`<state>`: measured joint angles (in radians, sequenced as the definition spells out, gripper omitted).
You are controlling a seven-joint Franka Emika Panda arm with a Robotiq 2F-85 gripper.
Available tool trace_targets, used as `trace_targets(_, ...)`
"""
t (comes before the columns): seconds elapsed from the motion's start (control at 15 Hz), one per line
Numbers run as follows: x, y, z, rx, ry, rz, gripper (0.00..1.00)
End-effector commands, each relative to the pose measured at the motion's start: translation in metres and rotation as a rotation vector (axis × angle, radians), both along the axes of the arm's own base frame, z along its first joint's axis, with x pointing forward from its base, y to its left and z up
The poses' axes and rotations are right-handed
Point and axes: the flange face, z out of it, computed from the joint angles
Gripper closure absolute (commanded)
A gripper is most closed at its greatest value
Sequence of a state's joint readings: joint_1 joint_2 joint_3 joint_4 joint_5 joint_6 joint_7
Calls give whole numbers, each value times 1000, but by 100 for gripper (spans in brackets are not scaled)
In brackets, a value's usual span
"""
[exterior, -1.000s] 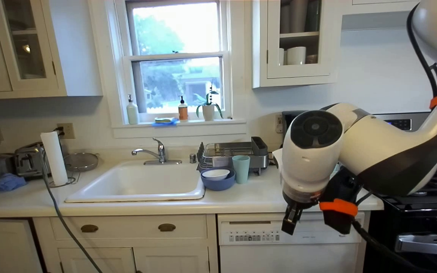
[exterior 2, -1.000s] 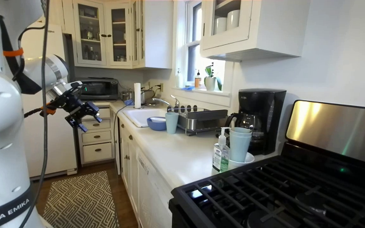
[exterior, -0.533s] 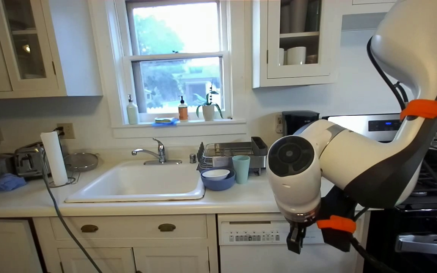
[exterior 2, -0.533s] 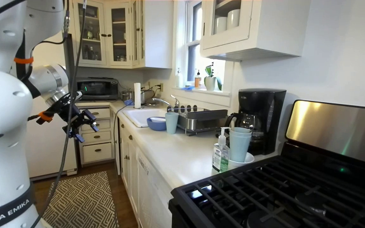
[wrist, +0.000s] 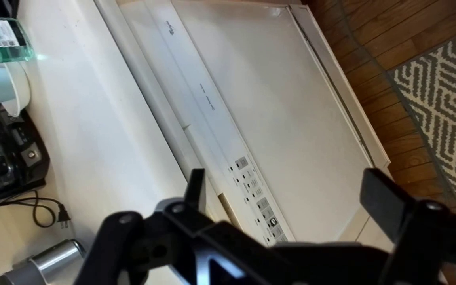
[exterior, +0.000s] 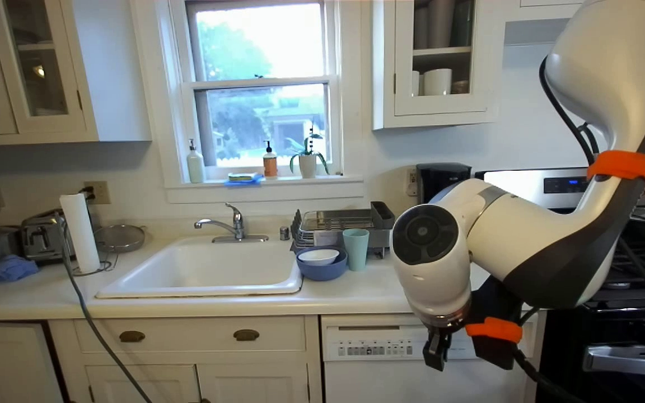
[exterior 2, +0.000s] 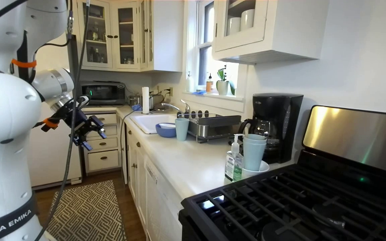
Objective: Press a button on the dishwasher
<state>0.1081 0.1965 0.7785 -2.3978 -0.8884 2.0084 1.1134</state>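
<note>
The gripper (wrist: 285,190) has its two black fingers (wrist: 384,198) spread wide apart. In the wrist view, the white dishwasher (wrist: 287,111) shows through the gap between them, farther out than the fingertips. Its row of little gray buttons (wrist: 263,203) shows in that gap too, closer to the finger on the counter side. In an exterior view, the gripper points down in front of the dishwasher, with the buttons just to its left as you look. From the stove end, in an exterior view, there is open space between the gripper and the dishwasher.

The robot arm (exterior: 546,240) is white and black.

The white counter (exterior 2: 183,160) runs right over the dishwasher. Near its stove end are a pump bottle (exterior 2: 234,167) with green stuff inside and light blue cups (exterior 2: 254,154) stacked in a white bowl (exterior 2: 264,167). A black coffee maker (exterior 2: 280,130) stands behind them. Farther along is a dish rack (exterior 2: 208,132), then the white sink (exterior: 233,266). The black gas stove (exterior 2: 199,219) is at the near end.

A patterned rug (wrist: 445,118) lies on the wood floor (wrist: 402,31).
</note>
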Motion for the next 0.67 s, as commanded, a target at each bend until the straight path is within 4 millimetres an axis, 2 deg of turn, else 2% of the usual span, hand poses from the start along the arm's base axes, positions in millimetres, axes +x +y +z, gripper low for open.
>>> trace_targets(0.0, 11, 11, -13, -107, -29, -17, 0)
trace_targets(0.4, 29, 55, -60, -278, -14, -15, 0)
trace_targets(0.47, 36, 60, -68, -300, -20, -11, 25)
trace_targets(0.53, 43, 67, -79, -319, -31, -1, 26)
trace_targets(0.6, 50, 76, -88, -320, -32, 19, 34)
